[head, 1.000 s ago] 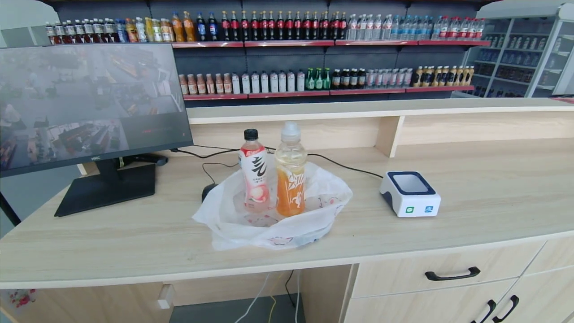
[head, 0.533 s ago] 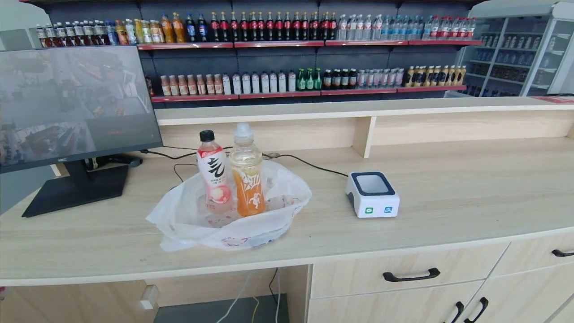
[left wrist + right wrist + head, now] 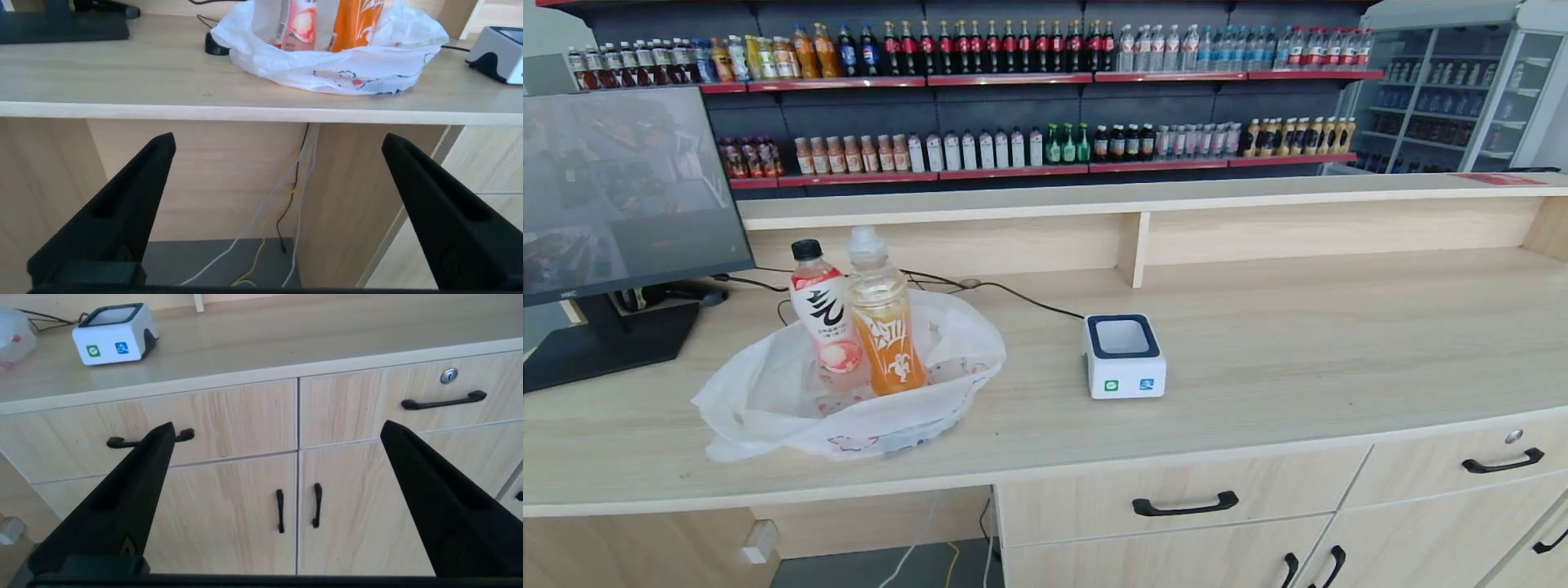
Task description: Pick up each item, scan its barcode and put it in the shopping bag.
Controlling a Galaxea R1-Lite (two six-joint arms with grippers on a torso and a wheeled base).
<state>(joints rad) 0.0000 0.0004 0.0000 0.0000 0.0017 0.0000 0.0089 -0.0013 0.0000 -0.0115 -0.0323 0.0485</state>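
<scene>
Two bottles stand upright in the white shopping bag (image 3: 768, 400) on the counter: a pink peach drink (image 3: 823, 320) with a black cap and a taller orange drink (image 3: 882, 322) with a clear cap. The white barcode scanner (image 3: 1123, 357) sits to the bag's right. My left gripper (image 3: 278, 208) hangs open below the counter's front edge, under the shopping bag (image 3: 343, 57). My right gripper (image 3: 278, 498) is open too, low in front of the cabinet doors, with the barcode scanner (image 3: 114, 333) above it on the counter.
A monitor (image 3: 613, 188) on a black stand (image 3: 600, 339) occupies the counter's left end, with cables (image 3: 980, 287) running behind the bag. Drawers with black handles (image 3: 1184, 506) lie below the counter (image 3: 1298, 343). Shelves of drinks (image 3: 980, 147) line the back wall.
The whole head view has shifted: the camera turned right, so bag, bottles and scanner sit further left in the picture. The things themselves have not moved.
</scene>
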